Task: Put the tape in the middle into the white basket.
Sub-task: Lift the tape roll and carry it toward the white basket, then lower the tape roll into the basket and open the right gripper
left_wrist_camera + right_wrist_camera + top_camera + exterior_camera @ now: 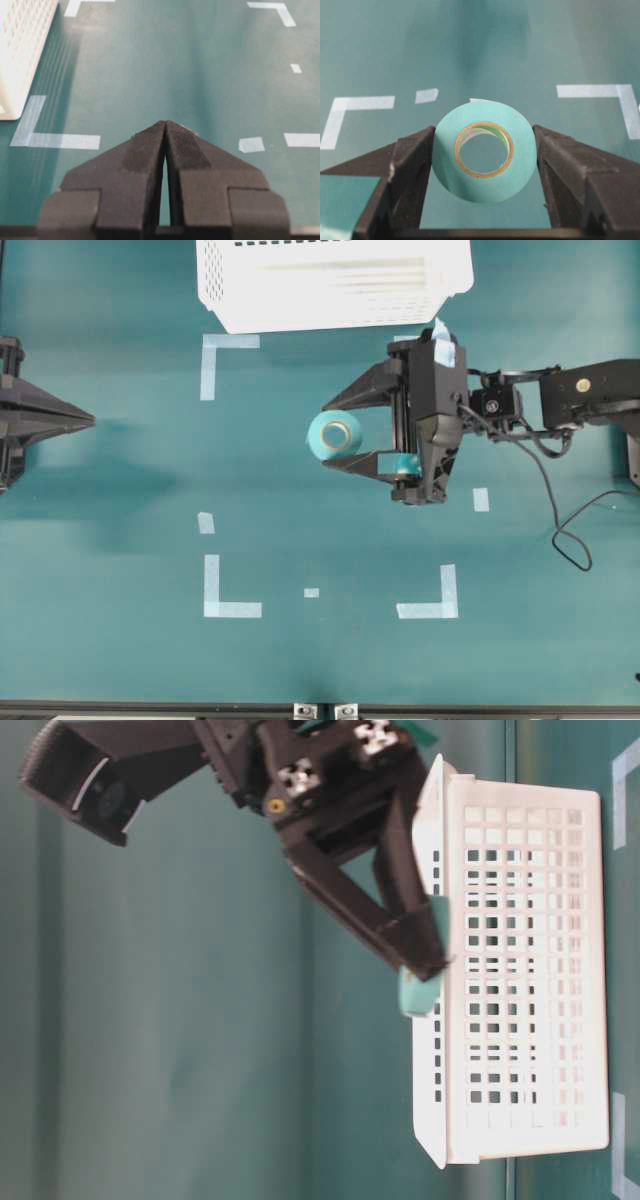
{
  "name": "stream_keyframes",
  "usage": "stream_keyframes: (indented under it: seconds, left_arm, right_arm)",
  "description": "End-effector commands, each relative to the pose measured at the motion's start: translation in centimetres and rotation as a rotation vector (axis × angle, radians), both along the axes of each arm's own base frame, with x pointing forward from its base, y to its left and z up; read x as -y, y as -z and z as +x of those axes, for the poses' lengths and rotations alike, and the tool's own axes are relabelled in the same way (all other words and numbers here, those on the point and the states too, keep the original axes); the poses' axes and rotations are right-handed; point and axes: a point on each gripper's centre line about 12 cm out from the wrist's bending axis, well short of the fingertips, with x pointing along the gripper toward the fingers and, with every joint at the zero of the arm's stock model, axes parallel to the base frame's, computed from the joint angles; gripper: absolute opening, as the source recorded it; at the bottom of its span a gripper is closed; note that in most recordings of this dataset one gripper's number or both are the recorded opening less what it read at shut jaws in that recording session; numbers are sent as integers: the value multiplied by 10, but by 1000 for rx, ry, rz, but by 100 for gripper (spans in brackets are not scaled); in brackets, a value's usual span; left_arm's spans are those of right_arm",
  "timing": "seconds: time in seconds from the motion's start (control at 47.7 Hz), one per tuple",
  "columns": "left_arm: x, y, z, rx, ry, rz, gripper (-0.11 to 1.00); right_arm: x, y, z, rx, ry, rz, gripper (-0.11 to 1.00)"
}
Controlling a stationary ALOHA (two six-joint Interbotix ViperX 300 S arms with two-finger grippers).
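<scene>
My right claw [485, 150] pinches the tape [485, 149] between both fingers, lifted off the table near the middle — the white basket [335, 285] is cut off at the top edge. My left claw [165, 131] is pressed together — from overhead, its fingers show nearly whole at the left edge.

Tape [485, 150]: smooth teal wrap, slight sheen, tan cardboard-looking core. White basket [335, 282]: glossy moulded plastic, slotted walls. Right gripper [485, 165] fingers [415, 165]: matt black plastic, grainy pads. Left gripper [165, 125]: same matt black, rough-textured. Table [120, 640]: matt teal surface; corner marks [230, 595] pale, papery tape.
</scene>
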Motion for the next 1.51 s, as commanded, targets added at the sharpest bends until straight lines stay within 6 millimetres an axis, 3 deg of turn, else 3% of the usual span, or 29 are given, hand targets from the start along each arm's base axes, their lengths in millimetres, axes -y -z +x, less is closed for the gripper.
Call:
stream_keyframes:
  seconds: [0.0,0.503,1.005,1.487]
  left_arm:
    - [0,-6,2,14,-4,-1,-11]
    - [0,-5,2,14,-4,-1,-11]
    - [0,-5,2,14,-4,-1,-11]
    - [0,-5,2,14,-3,0,-11]
  right_arm:
    - [2,-25,1,57,5,1,67]
    - [11,-28,-2,52,27,0,67]
    - [103,-23,-14,14,269,-14,67]
    - [142,-22,-26,11,355,-51,67]
